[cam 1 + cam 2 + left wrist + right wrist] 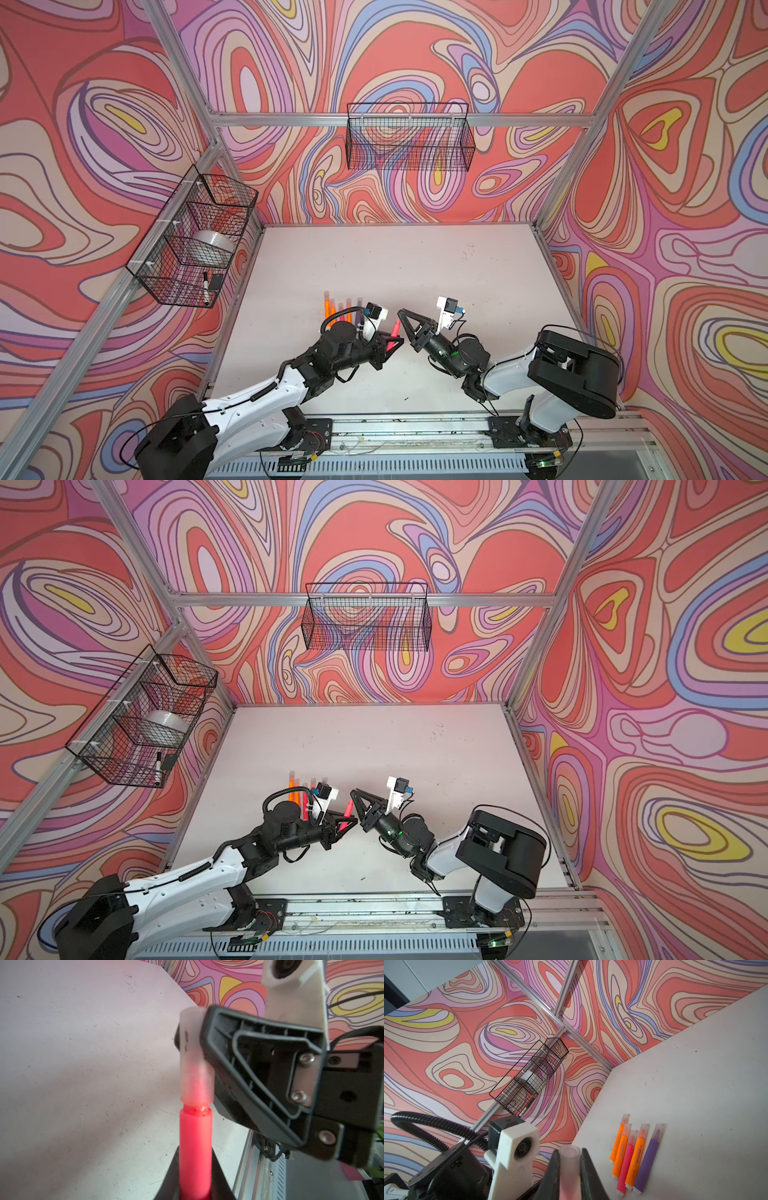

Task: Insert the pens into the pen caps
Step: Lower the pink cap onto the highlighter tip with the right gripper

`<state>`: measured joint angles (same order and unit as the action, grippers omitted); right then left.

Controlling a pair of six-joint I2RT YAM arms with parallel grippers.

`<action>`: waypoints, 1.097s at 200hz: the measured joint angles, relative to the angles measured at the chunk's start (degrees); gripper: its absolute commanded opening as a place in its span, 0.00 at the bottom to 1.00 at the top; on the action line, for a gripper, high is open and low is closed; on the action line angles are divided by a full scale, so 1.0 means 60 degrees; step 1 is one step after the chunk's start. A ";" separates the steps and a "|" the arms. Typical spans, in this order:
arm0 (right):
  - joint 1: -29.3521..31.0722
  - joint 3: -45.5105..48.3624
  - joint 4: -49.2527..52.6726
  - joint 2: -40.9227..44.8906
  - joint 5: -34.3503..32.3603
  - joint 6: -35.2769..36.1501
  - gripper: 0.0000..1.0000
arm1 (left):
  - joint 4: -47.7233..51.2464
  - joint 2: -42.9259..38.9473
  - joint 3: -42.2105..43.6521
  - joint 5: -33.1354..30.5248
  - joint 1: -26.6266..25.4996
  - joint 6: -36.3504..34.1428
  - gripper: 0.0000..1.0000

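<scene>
**Pen and cap meeting nose to nose above the table (415, 266).**
My left tool (195, 1150) is clamped on the hot pink pen (195, 1126). Its long axis points straight into the translucent cap (196, 1076) pinched in my right tool (569, 1164), and the cap covers the tip but appears not fully seated. Five capped pens (633, 1157) lie side by side on the table. The side basket (187, 249) holds a tape roll (212, 245) and a black-capped marker (205, 286).

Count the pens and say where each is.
6. Five lie capped, side by side on the table: first orange pen, second orange pen, pink pen, third orange pen, purple pen. The sixth pen, pink, is in the left hand, tip inside the cap in the right hand.
</scene>
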<state>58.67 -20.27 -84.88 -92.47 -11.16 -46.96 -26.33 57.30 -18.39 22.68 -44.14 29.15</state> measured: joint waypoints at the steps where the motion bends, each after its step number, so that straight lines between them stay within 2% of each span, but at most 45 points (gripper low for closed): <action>1: 0.0000 -0.0004 0.0000 0.0000 0.0007 0.0007 0.07 | -0.0025 0.0000 0.0007 0.0025 0.0007 0.0007 0.00; 54: 0.0051 -0.0076 -0.0208 0.0025 -0.0015 0.0222 0.16 | -0.0765 0.0182 0.0091 0.0871 0.0306 0.0339 0.00; 98: 0.0368 -0.0073 0.0164 0.0189 0.0288 0.0474 0.44 | -0.1086 0.0277 0.0058 0.0976 0.0313 0.0426 0.00; 145: 0.0423 0.0266 0.0965 0.1475 0.0117 0.0900 0.64 | -0.0998 0.0277 -0.0069 0.0801 0.0313 0.0368 0.00; 162: 0.0423 0.0455 0.1322 0.2120 -0.0109 0.1075 0.66 | -0.0998 0.0277 -0.0131 0.0707 0.0313 0.0324 0.00; 186: 0.0423 0.0506 0.2222 0.3067 -0.0481 0.1293 0.57 | -0.0969 0.0277 -0.0146 0.0601 0.0313 0.0168 0.00; 219: 0.0423 0.0025 0.4430 0.4280 -0.0823 0.1559 0.52 | -0.0630 0.0277 -0.0255 0.0215 0.0168 -0.0193 0.00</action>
<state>61.21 -20.12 -58.30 -66.78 -16.10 -37.60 -30.11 58.96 -19.92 23.97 -43.13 27.99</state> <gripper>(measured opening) 0.525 0.173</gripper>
